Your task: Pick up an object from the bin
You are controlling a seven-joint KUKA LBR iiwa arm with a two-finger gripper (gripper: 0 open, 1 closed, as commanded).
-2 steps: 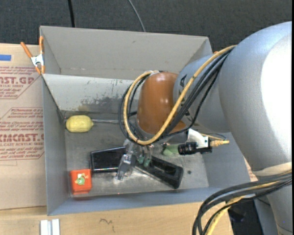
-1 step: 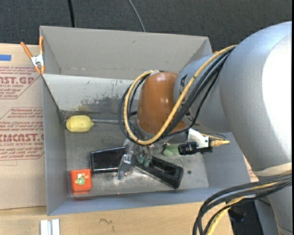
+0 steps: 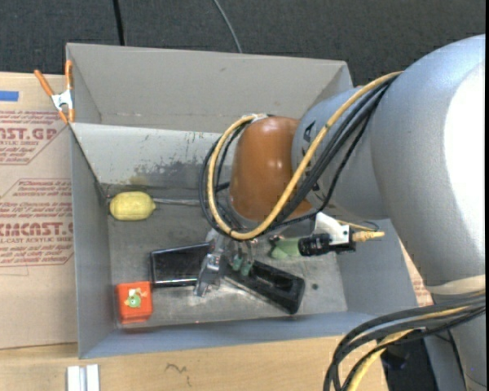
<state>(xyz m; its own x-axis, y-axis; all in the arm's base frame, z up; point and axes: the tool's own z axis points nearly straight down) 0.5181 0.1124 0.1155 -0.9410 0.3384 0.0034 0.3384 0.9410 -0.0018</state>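
Observation:
My gripper point(image 3: 209, 277) is low in the bin, near the front middle of the floor. It sits at the right end of a flat black rectangular thing point(image 3: 177, 266) and touches or overlaps its edge. Just right of the gripper lies a long black bar-shaped thing point(image 3: 275, 286), set at a slant. A small green piece point(image 3: 282, 248) shows behind that bar, partly hidden under the arm's orange cover. Nothing can be seen held in the gripper.
A yellow oval sponge-like head point(image 3: 131, 206) on a thin rod lies at the back left of the floor. An orange block point(image 3: 134, 300) with a green spot sits in the front left corner. The arm and its cables hide the bin's right side.

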